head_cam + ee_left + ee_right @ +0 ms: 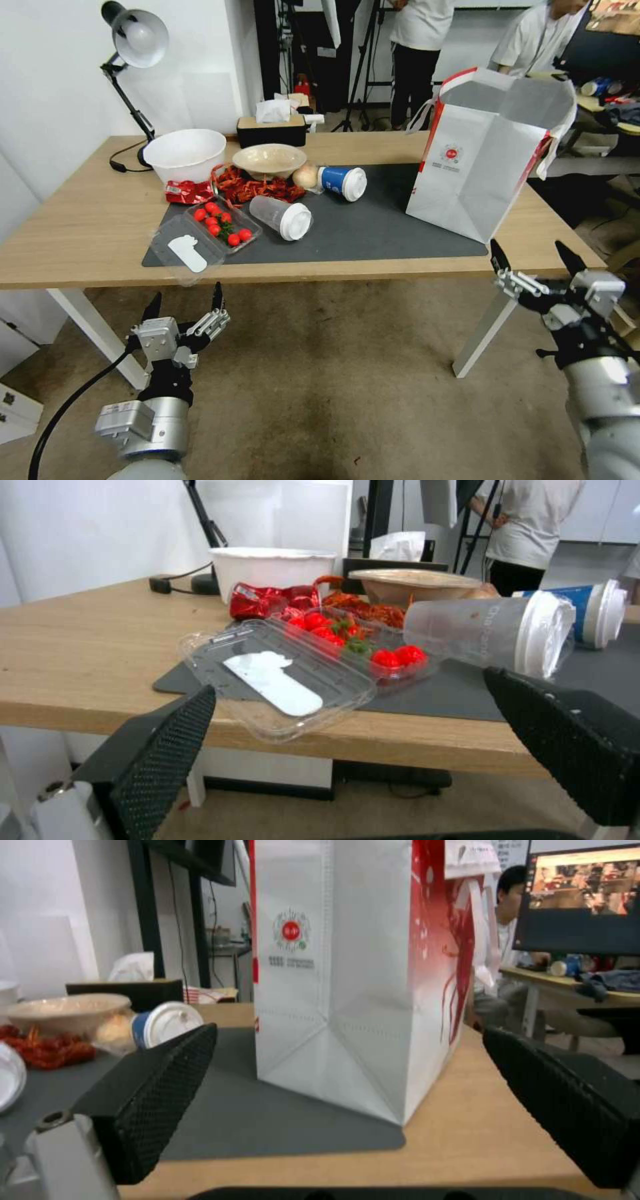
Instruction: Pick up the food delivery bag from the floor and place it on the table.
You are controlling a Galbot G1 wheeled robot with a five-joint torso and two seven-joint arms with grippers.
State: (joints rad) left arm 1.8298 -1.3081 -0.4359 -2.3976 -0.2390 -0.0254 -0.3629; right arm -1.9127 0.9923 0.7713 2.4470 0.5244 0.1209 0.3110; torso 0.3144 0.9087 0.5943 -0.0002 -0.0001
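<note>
Backing straight off looks the sound way to close this step: the right pincer (539,256), at the lower right of the head view, has its jaws spread wide and empty just short of the tabletop (80,227) edge, apart from the food delivery bag (490,150), so any sideways swing risks clipping the bag's near corner, which sits close to that edge. The left pincer (185,304), lower left, is likewise spread and holds nothing, below the front edge. Its ribbed black pads (167,740) look grippy. The bag stands upright at the right of the frame, half on the dark grey mat (373,227), half on bare wood; it looks thin, creased, woven-textured and boxy, mouth open, foil inside, so likely light and easily tipped. Beside it lie two capped cups (313,200) on their sides
</note>
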